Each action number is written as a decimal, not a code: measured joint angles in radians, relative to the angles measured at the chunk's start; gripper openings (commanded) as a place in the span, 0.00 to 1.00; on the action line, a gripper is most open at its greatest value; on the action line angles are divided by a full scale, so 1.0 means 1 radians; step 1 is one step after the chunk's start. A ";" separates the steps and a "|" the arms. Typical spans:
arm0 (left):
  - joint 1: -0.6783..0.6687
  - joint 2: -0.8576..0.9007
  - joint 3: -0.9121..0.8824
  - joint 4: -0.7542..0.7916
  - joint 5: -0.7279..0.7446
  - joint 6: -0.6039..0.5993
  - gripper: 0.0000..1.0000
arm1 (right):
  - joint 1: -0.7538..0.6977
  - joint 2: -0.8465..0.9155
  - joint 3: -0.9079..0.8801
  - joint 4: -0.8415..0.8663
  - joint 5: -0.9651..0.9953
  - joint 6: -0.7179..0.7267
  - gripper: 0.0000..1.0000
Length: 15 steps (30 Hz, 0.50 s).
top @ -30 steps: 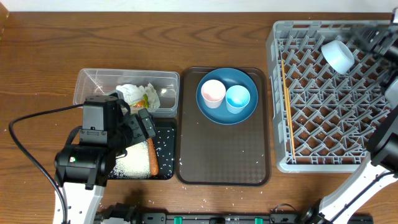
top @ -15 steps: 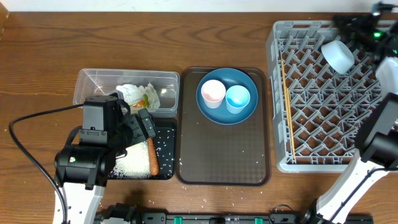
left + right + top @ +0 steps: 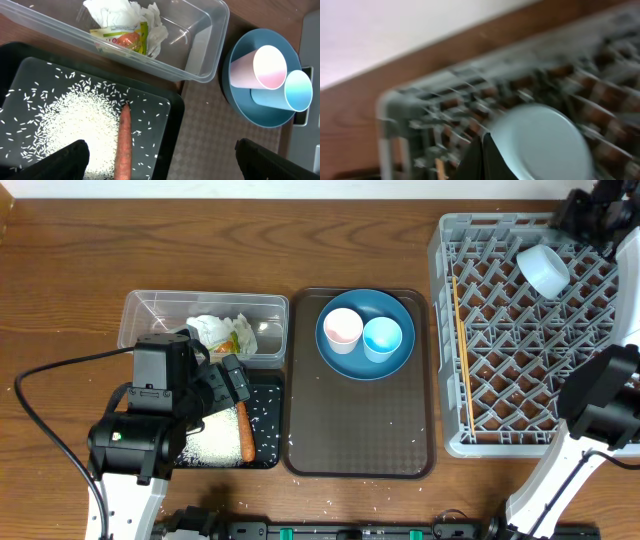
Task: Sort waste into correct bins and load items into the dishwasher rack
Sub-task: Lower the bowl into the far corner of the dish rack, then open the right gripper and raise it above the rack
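Clear tub (image 3: 140, 310): crumpled paper (image 3: 222, 333). Black tray (image 3: 279, 412): rice (image 3: 212, 442), carrot (image 3: 246, 432). Rack (image 3: 440, 330): bowl (image 3: 543, 270), chopsticks (image 3: 461, 350). Left gripper (image 3: 161, 155) wide open, empty; right gripper (image 3: 481, 157) closed.

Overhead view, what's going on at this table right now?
Two robot arms are clearing a meal. The crumpled paper is in the clear tub, and the rice and a carrot piece are in the black tray. The white bowl and chopsticks lie in the rack. The blue plate, holding the pink cup and light-blue cup, sits on the brown tray. The left fingers hover open over the black tray. The right fingers are shut and empty near the rack's far corner.
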 measured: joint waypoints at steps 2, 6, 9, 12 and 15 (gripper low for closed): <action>0.000 0.000 0.000 0.000 0.000 0.000 0.96 | -0.012 0.002 -0.004 -0.023 0.039 -0.014 0.01; 0.000 0.000 0.000 0.000 0.000 0.000 0.96 | -0.044 0.002 -0.019 -0.037 0.082 -0.028 0.01; 0.000 0.000 0.000 0.000 0.000 0.000 0.96 | -0.067 0.002 -0.047 -0.038 0.101 -0.033 0.01; 0.000 0.000 0.000 0.000 0.000 0.000 0.96 | -0.077 0.002 -0.078 -0.040 0.113 -0.037 0.01; 0.000 0.000 0.000 0.000 0.000 0.000 0.96 | -0.076 0.002 -0.101 -0.040 0.116 -0.051 0.01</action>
